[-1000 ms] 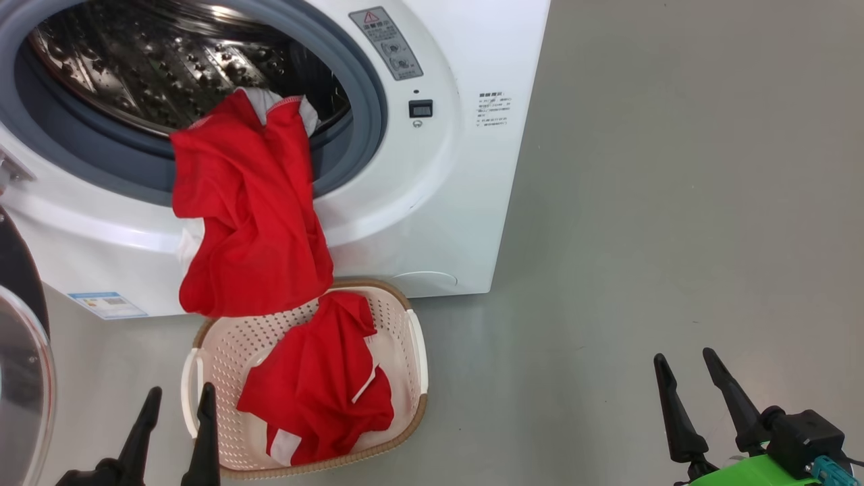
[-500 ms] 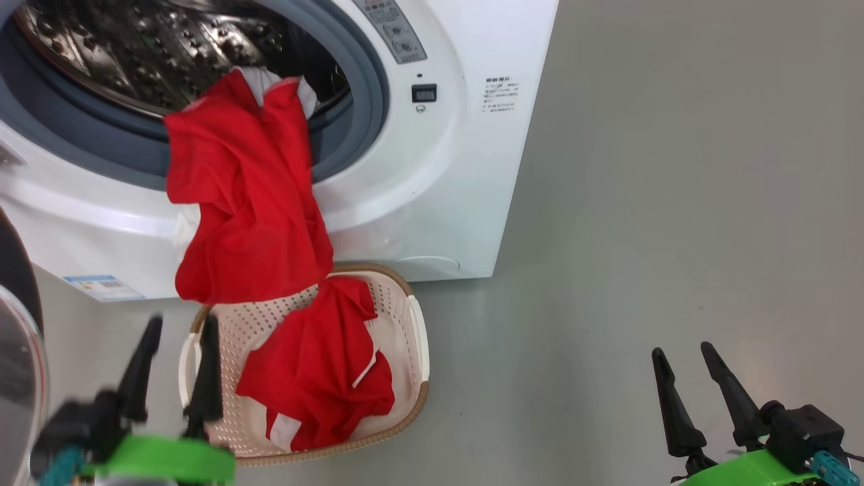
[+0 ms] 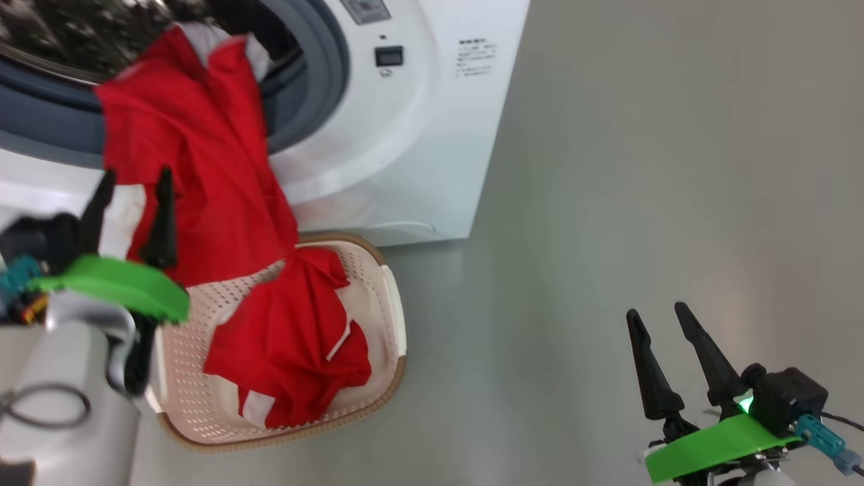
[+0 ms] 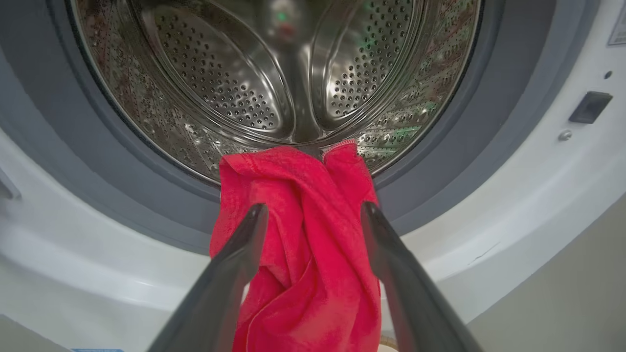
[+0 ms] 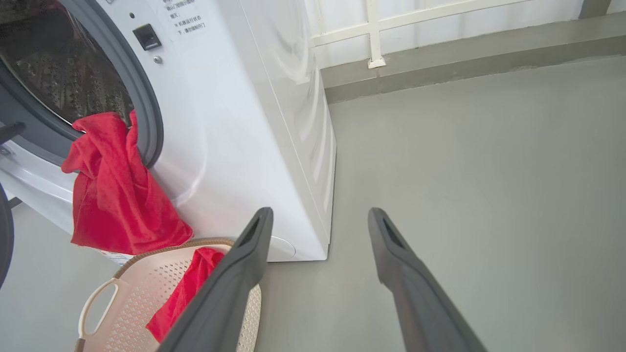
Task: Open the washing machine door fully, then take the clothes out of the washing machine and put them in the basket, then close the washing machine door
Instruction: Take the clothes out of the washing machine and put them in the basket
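The clothes (image 3: 202, 162) are two red pieces: one hangs from the washing machine (image 3: 418, 135) mouth at upper left, and one lies in the single basket (image 3: 388, 317) below. The left fingers (image 3: 164, 216) and the right fingers (image 3: 648, 371) are spread apart, holding nothing.

Left gripper (image 3: 136, 174): two long matt-black fingers (image 3: 162, 216), tapering to blunt points. Behind them are a bright green curved plastic collar (image 3: 115, 287) and a black boxy module (image 3: 40, 239) carrying a teal connector (image 3: 17, 270). The pale grey forearm shell (image 3: 67, 398) is smooth, and a thin dark cable loop (image 3: 84, 405) lies against it.

Right gripper (image 3: 656, 312): same build. It has black tapered fingers, a green band (image 3: 715, 445), a black box (image 3: 786, 398) and a teal plug (image 3: 818, 435). A small green light (image 3: 744, 406) is lit beside the box.

In the right wrist view the fingers read dark grey, each with a long recessed slot (image 5: 391, 232) near its tip.
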{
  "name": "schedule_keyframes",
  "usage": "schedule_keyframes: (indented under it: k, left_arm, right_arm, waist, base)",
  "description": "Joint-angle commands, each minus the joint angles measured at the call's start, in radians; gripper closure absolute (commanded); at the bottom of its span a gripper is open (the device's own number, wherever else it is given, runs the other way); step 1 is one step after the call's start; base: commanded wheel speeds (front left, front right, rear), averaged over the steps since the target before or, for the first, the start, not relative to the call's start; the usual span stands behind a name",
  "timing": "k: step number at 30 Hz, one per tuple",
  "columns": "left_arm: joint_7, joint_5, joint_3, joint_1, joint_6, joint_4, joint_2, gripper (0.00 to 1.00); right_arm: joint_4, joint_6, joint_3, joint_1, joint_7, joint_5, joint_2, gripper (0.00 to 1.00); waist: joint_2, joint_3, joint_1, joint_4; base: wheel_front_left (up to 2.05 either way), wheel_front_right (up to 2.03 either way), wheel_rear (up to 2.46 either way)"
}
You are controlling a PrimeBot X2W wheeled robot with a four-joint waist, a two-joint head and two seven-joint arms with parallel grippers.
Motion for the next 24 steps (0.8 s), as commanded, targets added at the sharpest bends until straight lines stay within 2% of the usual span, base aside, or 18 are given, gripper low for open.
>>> schedule_keyframes:
  k: [1, 10, 24]
  left_arm:
    - [-0.005, -0.015, 0.015, -0.052, 0.001, 0.014, 0.055, 0.00]
    - [-0.005, -0.086, -0.093, -0.277, 0.001, 0.242, 0.114, 0.00]
    - [-0.002, -0.162, -0.187, -0.487, 0.001, 0.453, 0.165, 0.00]
  right_arm:
    - [-0.025, 0.003, 0.031, -0.025, -0.006, 0.008, -0.008, 0.00]
    - [-0.039, 0.003, 0.048, -0.071, -0.006, 0.019, -0.008, 0.00]
    - [-0.056, 0.003, 0.073, -0.118, -0.006, 0.026, -0.008, 0.00]
  waist:
    - [0.0000, 0.041, 0.0000, -0.032]
    - [0.0000, 0.127, 0.0000, -0.053]
    - [0.0000, 0.222, 0.0000, -0.076]
  base:
    - [0.00, 0.00, 0.00]
    - [0.00, 0.00, 0.00]
    - [0.00, 0.00, 0.00]
